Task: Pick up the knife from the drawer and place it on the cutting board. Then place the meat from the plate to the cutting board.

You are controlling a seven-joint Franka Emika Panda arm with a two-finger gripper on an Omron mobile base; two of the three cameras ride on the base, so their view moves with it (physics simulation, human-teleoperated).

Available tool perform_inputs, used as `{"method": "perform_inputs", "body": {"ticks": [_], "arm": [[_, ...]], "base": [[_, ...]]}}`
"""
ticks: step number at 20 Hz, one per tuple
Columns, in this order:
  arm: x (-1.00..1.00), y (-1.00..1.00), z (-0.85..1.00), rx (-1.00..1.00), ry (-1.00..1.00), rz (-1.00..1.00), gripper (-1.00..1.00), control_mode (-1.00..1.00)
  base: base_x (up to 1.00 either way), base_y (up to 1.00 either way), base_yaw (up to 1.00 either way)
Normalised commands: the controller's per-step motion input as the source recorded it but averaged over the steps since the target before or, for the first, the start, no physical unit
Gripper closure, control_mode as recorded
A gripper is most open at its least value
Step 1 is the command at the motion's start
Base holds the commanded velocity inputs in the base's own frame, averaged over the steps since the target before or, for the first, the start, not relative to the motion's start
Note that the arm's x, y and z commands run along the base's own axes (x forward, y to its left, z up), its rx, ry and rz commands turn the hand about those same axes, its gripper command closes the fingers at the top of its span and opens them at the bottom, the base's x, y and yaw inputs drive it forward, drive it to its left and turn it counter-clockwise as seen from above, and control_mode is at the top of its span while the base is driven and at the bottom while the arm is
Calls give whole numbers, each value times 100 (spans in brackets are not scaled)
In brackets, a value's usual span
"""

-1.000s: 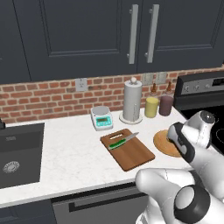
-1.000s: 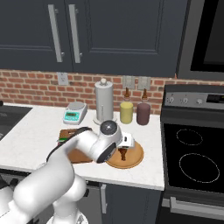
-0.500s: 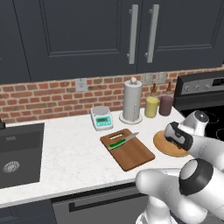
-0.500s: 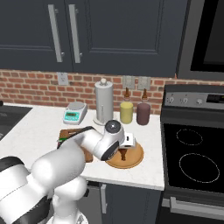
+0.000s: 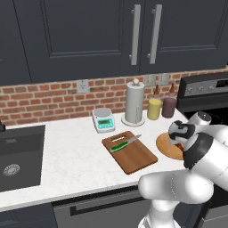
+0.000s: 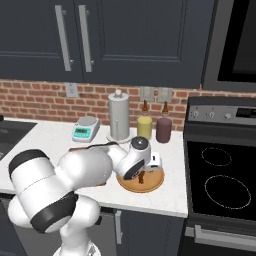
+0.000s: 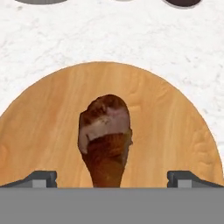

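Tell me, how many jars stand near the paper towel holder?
2: a yellow jar right beside the paper towel holder, and a dark jar next to it, toward the stove. Others may be hidden.

White marble counter (image 5: 67, 164) w/ red brick backsplash (image 5: 44, 100) behind, dark navy upper cabinets (image 5: 89, 35) above w/ vertical silver bar handles (image 5: 136, 33). Dark sink (image 5: 18, 156) set in counter at far L, round drain in basin. Small kitchen scale (image 5: 103, 120), white w/ teal front panel, near the wall. Just R of it a paper towel roll (image 5: 134, 103) upright on its holder. Next, a yellow canister (image 5: 154, 109) & a dark maroon canister (image 5: 169, 107) side by side, each with a small brown spout on top. Wall outlet (image 5: 83, 85) on the brick. Black stove (image 6: 222, 182) at R end, ring burners on glass top, knobs on back panel.
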Motion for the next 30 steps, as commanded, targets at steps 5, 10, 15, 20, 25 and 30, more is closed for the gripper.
{"method": "perform_inputs", "body": {"ticks": [5,10,15,20,25,30], "arm": [[21,-5,-28,0,3,4,-100,-100],[17,0,-30,0,1,1,-100,-100],[3,0,-24,0,0,0,-100,-100],[0,18,-24,-2,0,0,100,-100],[0,44,-14,-2,0,0,100,-100],[-4,27,0,0,-4,6,100,-100]], "base": [[0,0,0],[0,0,0],[0,0,0],[0,0,0],[0,0,0],[0,0,0]]}}
